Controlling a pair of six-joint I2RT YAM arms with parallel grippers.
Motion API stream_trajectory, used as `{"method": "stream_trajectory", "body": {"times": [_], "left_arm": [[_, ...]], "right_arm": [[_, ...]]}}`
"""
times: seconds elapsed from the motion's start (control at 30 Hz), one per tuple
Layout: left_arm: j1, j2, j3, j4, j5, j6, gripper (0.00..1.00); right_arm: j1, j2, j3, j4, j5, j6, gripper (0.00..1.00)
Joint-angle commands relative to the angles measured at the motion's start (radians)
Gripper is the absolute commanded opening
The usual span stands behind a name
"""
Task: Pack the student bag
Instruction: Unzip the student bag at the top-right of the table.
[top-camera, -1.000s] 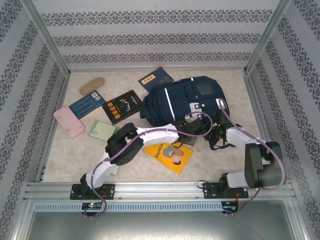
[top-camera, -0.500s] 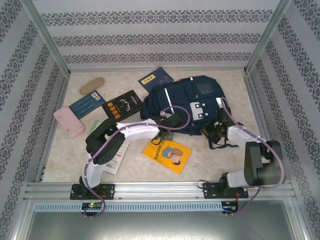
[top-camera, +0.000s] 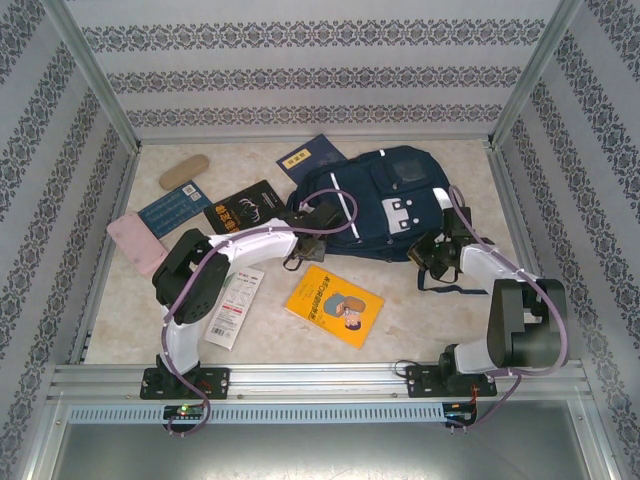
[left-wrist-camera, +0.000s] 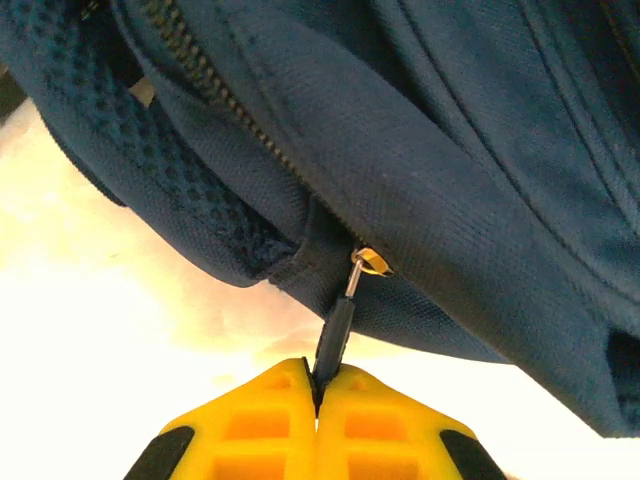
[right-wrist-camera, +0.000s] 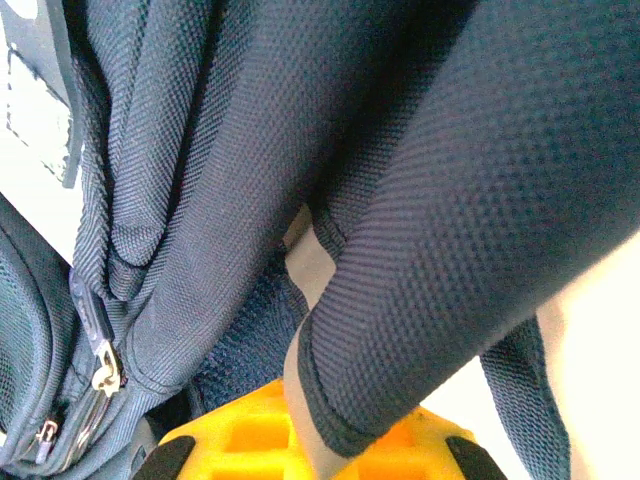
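Student bag (top-camera: 385, 205) lies flat at ~1-2 o'clock of table (top-camera: 425, 330) ctr. L gripper (top-camera: 318, 218) is at bag's 9 o'clock edge. Wrist cam: yellow fingers (left-wrist-camera: 270, 420) pinched tight together on zipper pull (left-wrist-camera: 335, 335), no gap. R gripper (top-camera: 432, 250) is at bag's 5 o'clock corner, clamped on padded shoulder strap (right-wrist-camera: 430, 250), fabric squeezed btwn fingers. Yellow book (top-camera: 335, 305) lies near bag's 7 o'clock.

Right claw (right-wrist-camera: 316, 442) tips hidden behind student bag (right-wrist-camera: 200, 150) strap (right-wrist-camera: 450, 230); yellow book (top-camera: 335, 305) title illegible.
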Motion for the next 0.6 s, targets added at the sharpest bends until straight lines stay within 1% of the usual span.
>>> {"method": "stream_trajectory", "body": {"times": [0.0,0.1,0.17,0.2,0.23,0.27,0.3,0.33,0.43,0.5,0.57], "left_arm": [[-0.014,-0.023,0.025,-0.099,-0.029,0.122,0.0],[-0.084,-0.005,0.062,-0.096,0.045,0.177,0.0],[-0.131,0.019,0.105,-0.103,0.09,0.193,0.0],[-0.155,0.037,0.138,-0.114,0.114,0.195,0.0],[-0.179,0.06,0.178,-0.128,0.14,0.197,0.0],[-0.199,0.082,0.214,-0.143,0.154,0.2,0.0],[-0.222,0.109,0.255,-0.162,0.162,0.201,0.0],[-0.242,0.132,0.301,-0.174,0.173,0.203,0.0],[-0.278,0.182,0.385,-0.183,0.207,0.2,0.0],[-0.286,0.202,0.415,-0.182,0.237,0.195,0.0],[-0.286,0.21,0.427,-0.18,0.259,0.191,0.0]], "right_arm": [[-0.056,0.032,0.066,-0.011,0.147,-0.033,0.0],[-0.077,0.082,0.138,-0.011,0.175,-0.047,0.0],[-0.093,0.126,0.19,-0.016,0.171,-0.063,0.0],[-0.102,0.149,0.218,-0.029,0.166,-0.067,0.07],[-0.11,0.167,0.241,-0.041,0.157,-0.068,0.22],[-0.117,0.179,0.259,-0.057,0.138,-0.069,0.33],[-0.121,0.185,0.271,-0.07,0.12,-0.072,0.41],[-0.12,0.178,0.268,-0.078,0.109,-0.069,0.46],[-0.12,0.104,0.208,-0.075,0.096,-0.059,0.54],[-0.12,0.038,0.16,-0.093,0.093,-0.06,0.55],[-0.118,-0.032,0.103,-0.102,0.059,-0.057,0.56]]}}
